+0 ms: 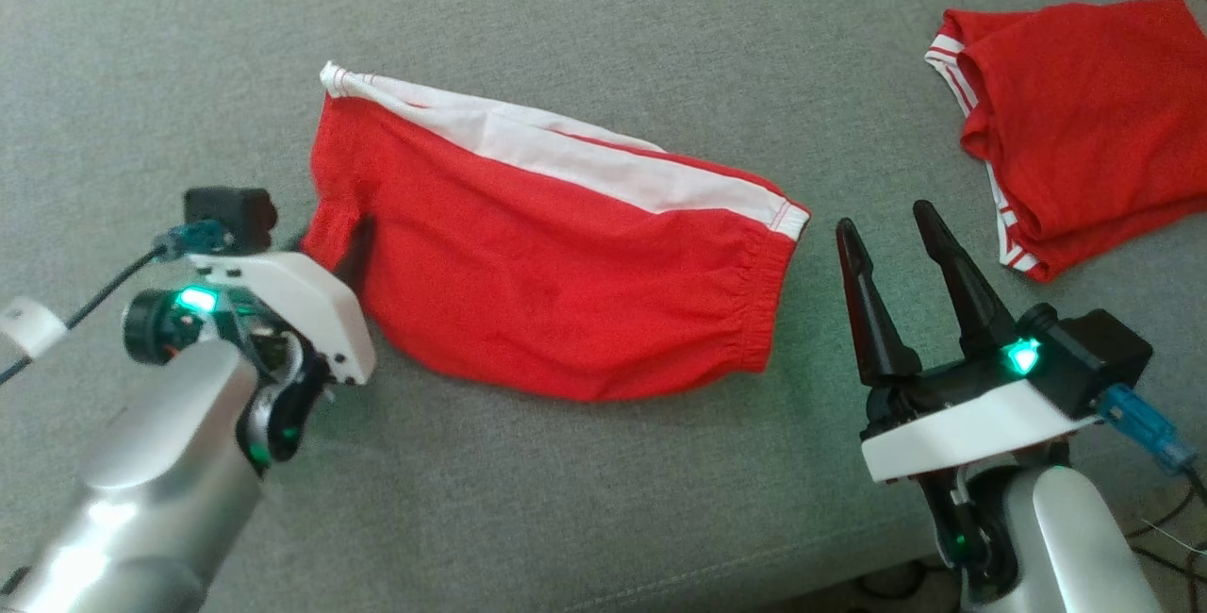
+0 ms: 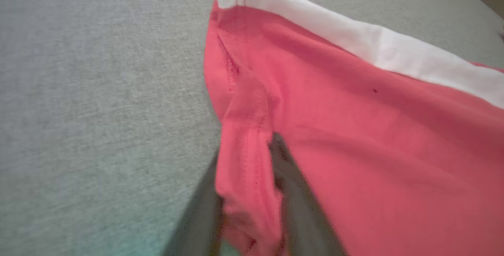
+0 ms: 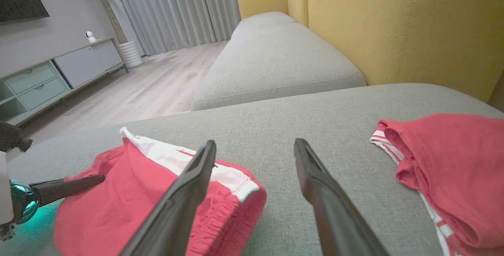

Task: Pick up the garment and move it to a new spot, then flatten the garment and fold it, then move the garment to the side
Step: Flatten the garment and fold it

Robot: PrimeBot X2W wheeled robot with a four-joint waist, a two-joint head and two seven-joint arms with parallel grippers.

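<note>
Silver left forearm sits nearest the head camera, lower left. Left gripper is at the left end of the red cloth shorts with a white side band. Its two dark fingers straddle a raised fold of that edge, part-way apart; cannot tell whether they actually pinch it.

Right gripper is wide open and empty, just beside the elastic waistband end, not touching.

Shorts lie mid-cushion on the grey woven sofa seat, long axis across the robot's front, left end tilted farther away.

Judgement: each arm is nearer its own end, so a two-ended lift suits.

Second red garment with white-striped trim lies folded at far right, well apart. Nothing stands between claws and shorts.
</note>
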